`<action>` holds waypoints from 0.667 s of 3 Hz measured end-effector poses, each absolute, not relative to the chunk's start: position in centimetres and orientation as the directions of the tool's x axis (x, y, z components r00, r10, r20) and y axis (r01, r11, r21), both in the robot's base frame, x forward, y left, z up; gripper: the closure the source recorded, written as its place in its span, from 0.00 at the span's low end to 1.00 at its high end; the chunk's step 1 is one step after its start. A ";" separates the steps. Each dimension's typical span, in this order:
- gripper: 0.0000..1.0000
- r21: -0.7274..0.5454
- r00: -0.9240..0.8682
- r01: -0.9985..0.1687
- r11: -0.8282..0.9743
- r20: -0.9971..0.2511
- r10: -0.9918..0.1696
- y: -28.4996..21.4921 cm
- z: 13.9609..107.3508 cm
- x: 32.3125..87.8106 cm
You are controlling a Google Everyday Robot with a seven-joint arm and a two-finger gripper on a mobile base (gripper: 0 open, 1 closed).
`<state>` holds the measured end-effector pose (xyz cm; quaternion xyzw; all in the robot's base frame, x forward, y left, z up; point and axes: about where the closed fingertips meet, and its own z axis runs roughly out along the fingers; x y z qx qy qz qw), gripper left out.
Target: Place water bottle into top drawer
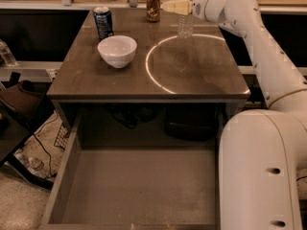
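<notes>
The water bottle [185, 27], clear ribbed plastic, stands upright at the far right of the tabletop [201, 75], on the bright ring of light. My gripper [169, 6] reaches in from the right at the height of the bottle's upper part, its pale tip pointing left just past the bottle. I cannot tell whether it touches the bottle. The top drawer [139, 186] is pulled out below the table's front edge, wide and shallow, with a bare bottom.
A white bowl [117, 50] sits on the table's left half. A blue soda can [103, 22] stands behind it and a brown soda can [153, 5] at the far edge. My white arm and body [259, 171] cover the drawer's right side.
</notes>
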<state>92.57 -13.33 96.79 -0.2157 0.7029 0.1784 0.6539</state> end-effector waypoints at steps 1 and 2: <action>0.14 -0.095 -0.015 -0.515 0.852 -0.993 -0.120 -13.3 96.8 93.6; 0.38 -0.094 -0.016 -0.518 0.850 -0.993 -0.120 -13.0 96.6 93.7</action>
